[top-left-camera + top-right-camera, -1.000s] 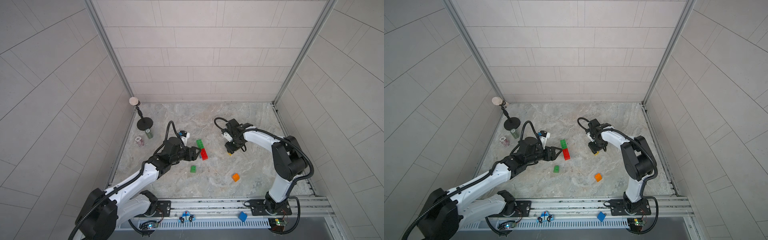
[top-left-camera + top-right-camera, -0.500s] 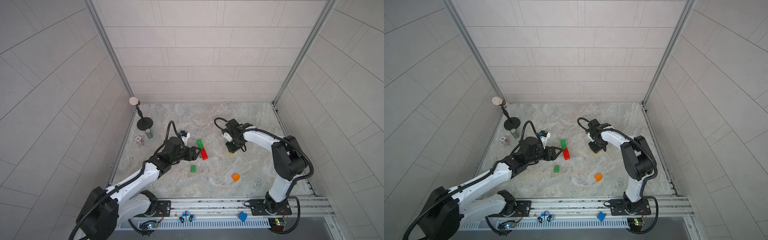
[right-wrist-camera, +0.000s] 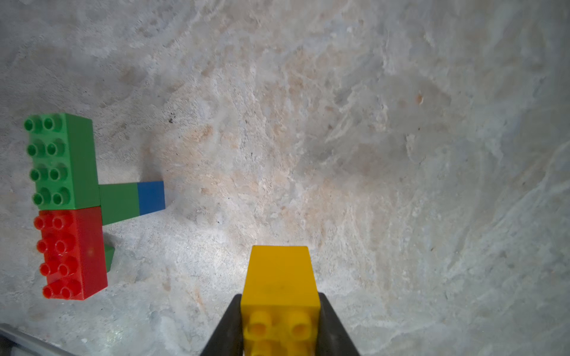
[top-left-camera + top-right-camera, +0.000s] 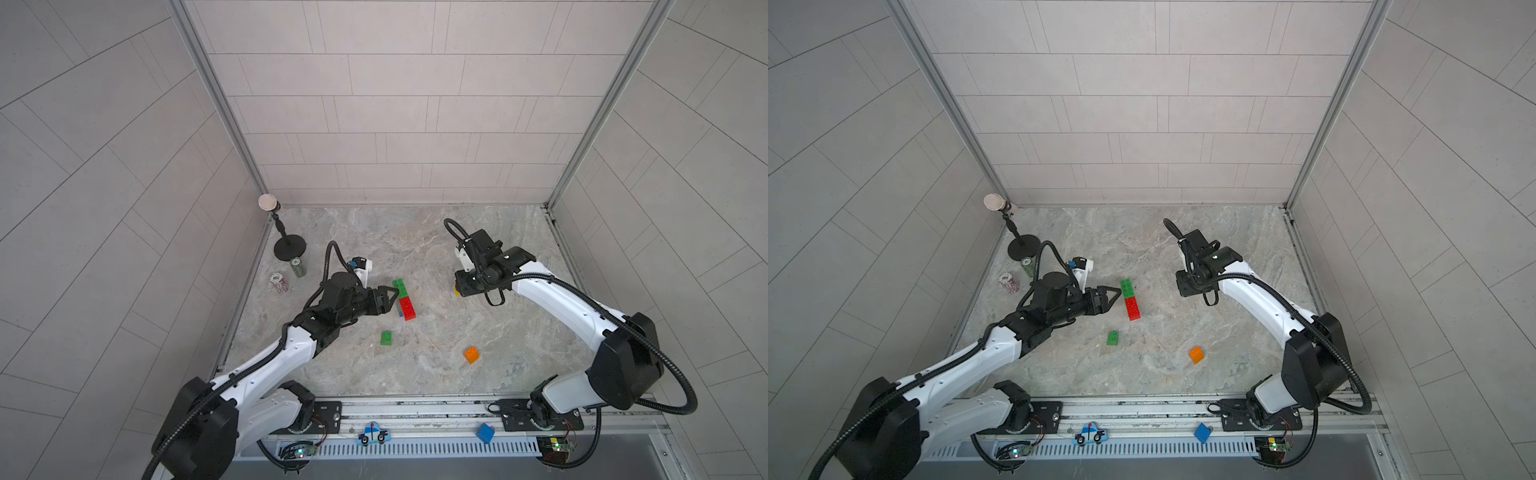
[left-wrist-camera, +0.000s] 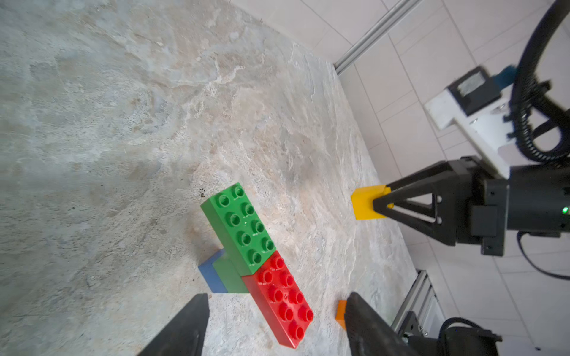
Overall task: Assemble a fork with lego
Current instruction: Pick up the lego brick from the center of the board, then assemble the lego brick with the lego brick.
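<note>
The fork [image 4: 404,299] is half built on the table [image 4: 415,249]: stem [image 3: 129,200] and crossbar [image 3: 66,203] are joined, but no prongs are fitted. A yellow brick [image 3: 280,277] is pinched in the right gripper [image 3: 280,296], apart from the fork; the left gripper [image 4: 394,300] is spread beside the crossbar. A green brick [image 4: 386,338] and an orange brick [image 4: 471,355] are left loose.

The left arm [image 4: 270,365] and right arm [image 4: 557,299] have white link shells with black joints. Ribbed black cables [image 5: 520,98] run alongside them, and the black fingers [image 5: 425,180] are hollow triangular frames.
</note>
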Controlling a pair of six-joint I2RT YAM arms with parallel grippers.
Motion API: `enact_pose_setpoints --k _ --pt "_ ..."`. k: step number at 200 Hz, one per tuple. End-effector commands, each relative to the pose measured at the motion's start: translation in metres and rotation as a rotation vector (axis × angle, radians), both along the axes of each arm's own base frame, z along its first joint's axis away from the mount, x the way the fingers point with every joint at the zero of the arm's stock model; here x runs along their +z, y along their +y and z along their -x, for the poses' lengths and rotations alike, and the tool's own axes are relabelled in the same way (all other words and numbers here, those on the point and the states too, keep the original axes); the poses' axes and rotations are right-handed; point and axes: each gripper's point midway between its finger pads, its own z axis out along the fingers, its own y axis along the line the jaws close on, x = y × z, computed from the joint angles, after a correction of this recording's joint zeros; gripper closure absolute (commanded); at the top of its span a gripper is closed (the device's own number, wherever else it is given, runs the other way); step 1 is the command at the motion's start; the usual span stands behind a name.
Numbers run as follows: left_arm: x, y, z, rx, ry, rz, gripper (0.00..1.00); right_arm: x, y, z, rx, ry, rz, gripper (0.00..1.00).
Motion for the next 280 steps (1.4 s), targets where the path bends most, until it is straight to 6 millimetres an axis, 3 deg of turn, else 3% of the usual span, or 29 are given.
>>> enact_pose_setpoints --k 1,15,34,81,122,203,280 --pt "0.005 0.0 -0.008 0.029 0.024 0.128 0.27 0.017 0.012 0.014 -0.057 0.059 0.047 1.0" --pt "0.002 0.007 -0.013 0.056 0.048 0.168 0.27 0.027 0.019 0.023 -0.029 0.056 0.206 1.0" --pt "-0.006 0.016 -0.018 0.079 0.079 0.186 0.27 0.033 0.047 0.032 0.014 0.113 0.265 1.0" --pt "-0.022 0.024 -0.028 0.096 0.121 0.267 0.27 0.038 0.11 0.026 0.059 0.143 0.196 1.0" --pt "-0.033 0.019 -0.031 0.073 0.141 0.298 0.28 0.035 0.142 0.023 0.099 0.174 0.181 1.0" --pt "-0.045 0.027 -0.03 0.084 0.153 0.29 0.29 0.016 0.164 0.019 0.148 0.227 0.17 1.0" --pt "-0.046 0.025 -0.03 0.07 0.15 0.292 0.29 0.007 0.157 0.009 0.137 0.239 0.204 1.0"
